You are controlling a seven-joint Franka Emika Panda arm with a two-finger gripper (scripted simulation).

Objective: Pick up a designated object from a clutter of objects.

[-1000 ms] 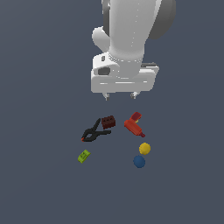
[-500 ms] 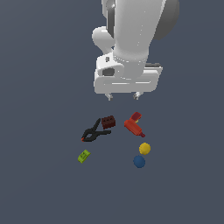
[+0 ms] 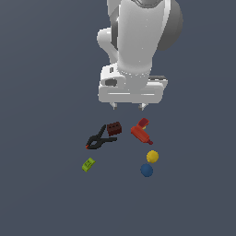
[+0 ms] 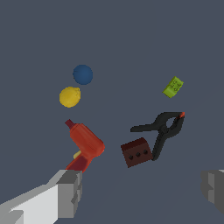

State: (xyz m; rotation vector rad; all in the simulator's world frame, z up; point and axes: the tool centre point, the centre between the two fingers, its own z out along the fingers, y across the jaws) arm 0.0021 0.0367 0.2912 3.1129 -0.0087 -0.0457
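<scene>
Exterior view high, facing arm and clutter from afar; wrist view downward, nearer, sharing all 6 items.

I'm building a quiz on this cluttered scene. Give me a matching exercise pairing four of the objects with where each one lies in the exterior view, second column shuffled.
Things:
1. dark brown brick
2. lime-green block
3. blue ball
4. red drill-like tool

Places:
A. just below the yellow ball
B. at the upper end of the black spring clamp
C. under the gripper's fingertip on the exterior view's right
D. alone, farthest toward the exterior view's left

Pairs: 1-B, 2-D, 3-A, 4-C
</scene>
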